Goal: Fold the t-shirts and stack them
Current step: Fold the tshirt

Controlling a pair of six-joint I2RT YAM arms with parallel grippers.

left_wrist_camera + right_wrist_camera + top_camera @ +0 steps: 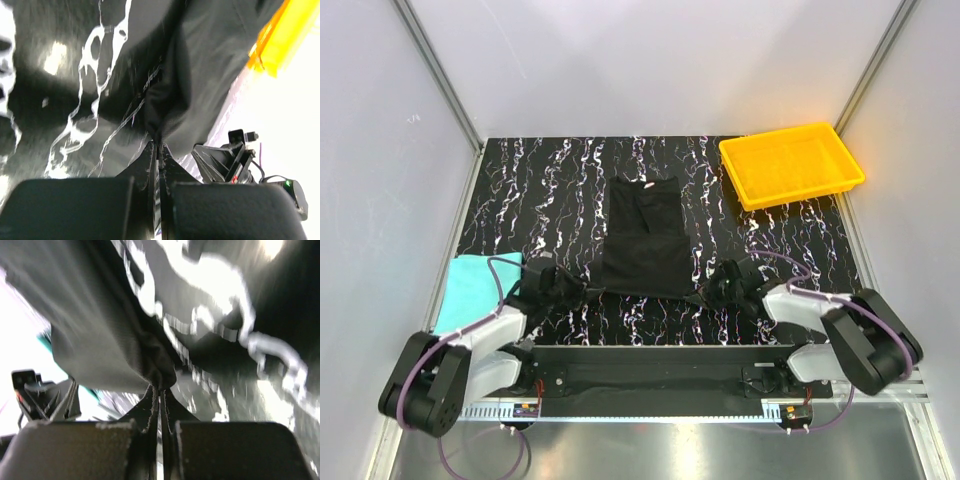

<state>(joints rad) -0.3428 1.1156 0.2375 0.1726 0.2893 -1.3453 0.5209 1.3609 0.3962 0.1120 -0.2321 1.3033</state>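
The teal t-shirt lies flat at the left edge of the black, white-veined worktop, to the outer side of the left fingers and a little apart from them, with the left arm's cable arching over its near corner. The left fingers reach inward to the near left corner of the black t-shirt and are pressed together on it. In the left wrist view the two fingers meet with only a thin seam between them, and a bunched fold of the black t-shirt is pinched at their tips, the rest of the cloth spreading away beyond them. The black t-shirt lies between the two sets of fingers, stretching away from them toward the far side of the worktop as a long, narrow shape. Its small pale neck label is at the end farthest from the fingers. The right fingers reach inward to the near right corner of the same shirt. In the right wrist view those fingers are likewise closed tight, with a gathered knot of black cloth clamped at their tips. Well beyond the right fingers and to their outer side, the yellow tray sits at the far right corner of the worktop, apart from both shirts.
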